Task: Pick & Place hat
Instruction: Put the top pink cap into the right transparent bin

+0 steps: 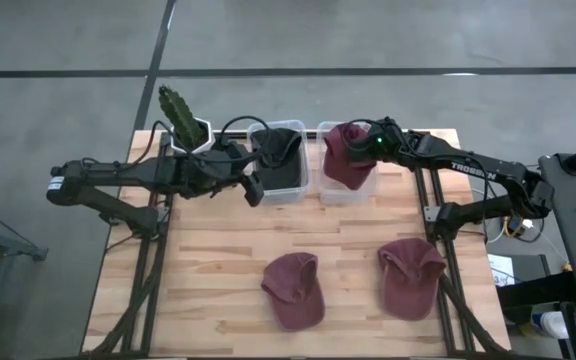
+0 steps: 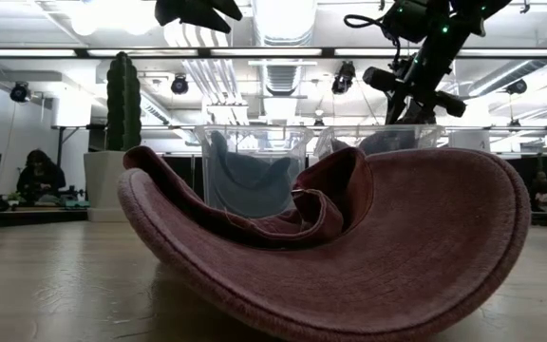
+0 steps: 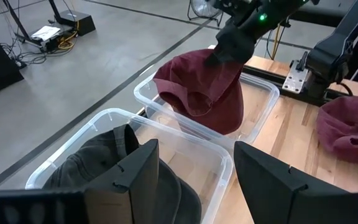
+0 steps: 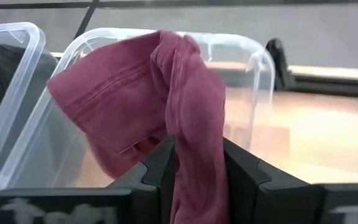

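Pinched between the right gripper fingers, the maroon cap should drop centred into the clear bin; left gripper fingers spread.

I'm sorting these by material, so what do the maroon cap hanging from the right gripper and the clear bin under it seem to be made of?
The maroon cap looks like soft, matte woven fabric, probably cotton: it droops in folds and shows stitched seams. The clear bin looks like thin glossy plastic: see-through walls, rounded moulded rim. The right gripper pinches the cap.
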Robot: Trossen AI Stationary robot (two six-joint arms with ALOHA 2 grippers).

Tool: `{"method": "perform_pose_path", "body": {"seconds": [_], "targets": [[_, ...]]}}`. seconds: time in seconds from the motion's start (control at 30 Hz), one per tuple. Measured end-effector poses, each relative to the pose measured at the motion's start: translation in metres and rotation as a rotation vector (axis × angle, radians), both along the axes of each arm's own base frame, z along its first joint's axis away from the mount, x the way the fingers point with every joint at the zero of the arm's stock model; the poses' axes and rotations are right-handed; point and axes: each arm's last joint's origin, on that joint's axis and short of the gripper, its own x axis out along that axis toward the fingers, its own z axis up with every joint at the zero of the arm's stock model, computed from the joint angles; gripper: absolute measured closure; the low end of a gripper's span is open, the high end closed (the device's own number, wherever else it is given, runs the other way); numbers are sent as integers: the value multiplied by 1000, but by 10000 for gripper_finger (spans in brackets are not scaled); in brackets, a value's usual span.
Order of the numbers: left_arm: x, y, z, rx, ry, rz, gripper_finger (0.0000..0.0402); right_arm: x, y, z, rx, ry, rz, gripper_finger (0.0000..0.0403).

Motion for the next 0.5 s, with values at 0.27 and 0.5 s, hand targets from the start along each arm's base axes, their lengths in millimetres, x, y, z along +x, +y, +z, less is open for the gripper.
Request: {"method": "perform_pose_path", "body": {"seconds": [0.27, 0.5], "targets": [[0, 0, 1, 1, -8, 0, 200, 4, -6, 8, -125, 2, 23, 324], [0, 0, 1, 2, -12, -1, 200, 7, -10, 22, -162, -24, 98, 334]]}}
